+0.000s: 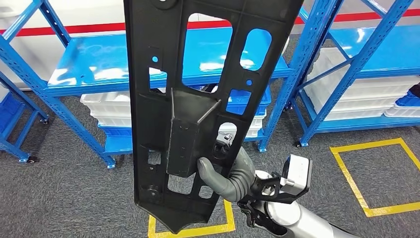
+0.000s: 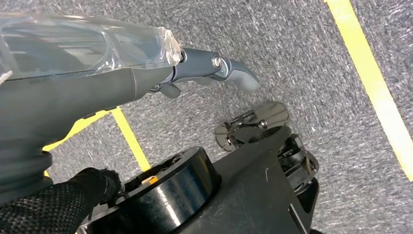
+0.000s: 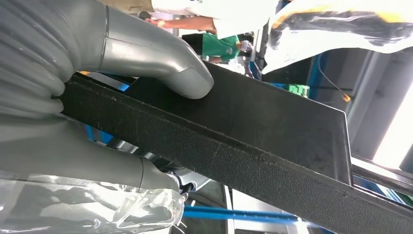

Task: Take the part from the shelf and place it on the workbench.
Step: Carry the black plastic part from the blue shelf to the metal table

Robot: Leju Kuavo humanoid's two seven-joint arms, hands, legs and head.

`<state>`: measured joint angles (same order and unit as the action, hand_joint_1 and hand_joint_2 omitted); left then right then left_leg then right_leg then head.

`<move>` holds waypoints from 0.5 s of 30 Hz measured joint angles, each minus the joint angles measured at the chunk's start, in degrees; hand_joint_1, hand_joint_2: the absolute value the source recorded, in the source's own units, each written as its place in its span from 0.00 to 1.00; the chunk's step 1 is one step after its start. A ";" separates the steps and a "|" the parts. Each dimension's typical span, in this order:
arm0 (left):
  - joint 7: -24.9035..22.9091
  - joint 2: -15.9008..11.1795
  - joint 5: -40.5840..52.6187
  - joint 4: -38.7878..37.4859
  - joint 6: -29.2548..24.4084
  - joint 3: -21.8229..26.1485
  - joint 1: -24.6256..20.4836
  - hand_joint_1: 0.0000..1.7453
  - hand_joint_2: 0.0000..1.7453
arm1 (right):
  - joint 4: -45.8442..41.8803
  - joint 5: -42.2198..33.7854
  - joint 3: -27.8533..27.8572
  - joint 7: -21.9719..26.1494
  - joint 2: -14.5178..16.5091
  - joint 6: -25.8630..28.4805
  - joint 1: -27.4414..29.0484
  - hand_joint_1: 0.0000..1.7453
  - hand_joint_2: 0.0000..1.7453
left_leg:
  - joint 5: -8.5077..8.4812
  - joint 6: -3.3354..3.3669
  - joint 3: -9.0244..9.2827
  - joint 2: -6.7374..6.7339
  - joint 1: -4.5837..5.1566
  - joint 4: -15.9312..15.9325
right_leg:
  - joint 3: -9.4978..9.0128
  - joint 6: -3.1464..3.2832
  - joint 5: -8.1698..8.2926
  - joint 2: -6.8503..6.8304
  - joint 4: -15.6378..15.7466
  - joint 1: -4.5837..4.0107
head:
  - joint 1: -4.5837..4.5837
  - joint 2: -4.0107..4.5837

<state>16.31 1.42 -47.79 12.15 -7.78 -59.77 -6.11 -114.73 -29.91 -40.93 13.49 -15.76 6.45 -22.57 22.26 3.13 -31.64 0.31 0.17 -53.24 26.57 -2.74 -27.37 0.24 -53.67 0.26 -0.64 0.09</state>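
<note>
The part (image 1: 190, 134) is a long black plastic panel with several cut-outs and a raised box rib in its middle. It stands upright close in front of me in the head view, hiding much of the shelf behind. My right hand (image 1: 223, 173) grips it low down, the thumb pressed on the box rib. The right wrist view shows that hand (image 3: 122, 53) clamped on the panel's black textured edge (image 3: 253, 141). My left hand (image 2: 214, 70) hangs over the grey carpet with its fingers stretched out and nothing in them.
A blue shelf (image 1: 99, 64) stands behind the part, with white bins (image 1: 106, 109) on its lower level. A second blue shelf (image 1: 386, 49) with white bins (image 1: 356, 94) is on the right. Yellow tape squares (image 1: 381, 178) mark the grey carpet. People (image 3: 219, 46) stand far off.
</note>
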 joint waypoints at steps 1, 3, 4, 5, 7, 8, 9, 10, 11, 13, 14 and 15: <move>0.00 0.00 -0.01 0.00 0.00 -0.01 -0.03 0.00 1.00 | -0.07 0.01 0.04 0.02 -0.02 0.07 0.05 1.00 1.00 | -0.23 -0.35 -0.24 0.00 0.07 -0.13 | -0.21 0.19 -0.14 0.06 0.78 -0.11 | 0.02 0.00; 0.00 -0.01 -0.01 0.00 -0.01 -0.01 -0.08 0.00 1.00 | -0.19 0.03 0.09 0.05 -0.08 0.17 0.18 1.00 1.00 | -0.37 -0.99 -0.70 0.01 -0.03 -0.53 | 0.35 0.91 0.25 0.03 0.87 0.02 | 0.01 0.00; 0.00 -0.02 -0.01 0.00 -0.01 -0.01 -0.11 0.00 1.00 | -0.23 0.04 0.10 0.08 -0.12 0.20 0.25 1.00 1.00 | 0.45 -1.33 -1.23 0.02 -0.10 -1.45 | 0.62 1.38 0.55 -0.03 0.88 0.11 | 0.05 0.00; 0.00 -0.03 -0.01 0.00 -0.02 -0.01 -0.14 0.00 1.00 | -0.28 0.05 0.10 0.11 -0.15 0.21 0.29 1.00 1.00 | 2.12 -1.68 -2.20 0.02 -0.21 -3.61 | 0.95 1.85 0.90 -0.11 0.95 0.22 | 0.07 0.00; 0.01 -0.04 -0.02 0.00 -0.02 -0.01 -0.26 0.00 1.00 | -0.36 0.07 0.10 0.15 -0.21 0.23 0.42 1.00 1.00 | 6.98 -2.38 -5.24 0.01 -0.46 -11.41 | 1.73 2.35 1.52 -0.25 0.92 0.24 | 0.14 0.00; 0.03 -0.04 -0.02 0.00 -0.02 -0.01 -0.34 0.00 1.00 | -0.38 0.07 0.10 0.15 -0.25 0.23 0.56 1.00 1.00 | 8.96 -2.61 -6.69 0.00 -0.57 -15.68 | 2.12 2.42 1.82 -0.30 0.91 0.22 | 0.12 0.00; 0.05 -0.04 -0.03 0.00 -0.01 -0.01 -0.40 0.00 1.00 | -0.39 0.07 0.10 0.15 -0.28 0.23 0.70 1.00 1.00 | 9.93 -2.72 -7.45 0.00 -0.62 -18.48 | 2.48 2.41 2.10 -0.32 0.89 0.20 | 0.12 0.00; 0.06 -0.04 -0.03 0.00 -0.01 -0.01 -0.44 0.00 1.00 | -0.39 0.07 0.10 0.15 -0.30 0.23 0.83 1.00 1.00 | 9.78 -2.73 -7.08 0.00 -0.64 -19.05 | 2.79 2.38 2.34 -0.32 0.88 0.20 | 0.11 0.00; 0.07 -0.04 -0.02 0.00 -0.01 -0.01 -0.46 0.00 1.00 | -0.39 0.07 0.10 0.15 -0.31 0.23 0.90 1.00 1.00 | 8.58 -2.64 -5.43 0.00 -0.64 -16.98 | 3.03 2.31 2.56 -0.29 0.87 0.19 | 0.11 0.00; -0.01 -0.05 0.03 0.00 -0.02 -0.03 -0.39 0.00 1.00 | -0.43 0.08 0.10 0.15 -0.33 0.23 0.93 1.00 1.00 | 5.15 -2.19 0.16 0.02 -0.59 -7.76 | 3.31 2.07 2.90 -0.17 0.85 0.15 | 0.11 0.00; -0.07 -0.05 0.08 0.00 -0.02 -0.04 -0.30 0.00 1.00 | -0.50 0.09 0.11 0.15 -0.34 0.24 0.92 1.00 1.00 | 4.02 -1.87 2.58 0.05 -0.46 -3.42 | 3.47 1.84 3.08 -0.10 0.83 0.08 | 0.09 0.00; -0.13 -0.06 0.13 0.00 -0.02 -0.06 -0.18 0.00 1.00 | -0.59 0.11 0.14 0.15 -0.35 0.26 0.92 1.00 1.00 | 3.44 -1.55 3.99 0.08 -0.30 -0.63 | 3.66 1.57 3.29 -0.07 0.81 0.01 | 0.07 0.00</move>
<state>16.18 1.36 -47.66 12.15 -7.80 -59.83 -6.29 -115.32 -29.80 -40.79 13.63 -16.11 6.71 -21.65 25.70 1.59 -27.65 0.39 -0.13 -53.87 30.22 -1.17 -24.08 0.17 -52.86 0.27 -0.57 0.09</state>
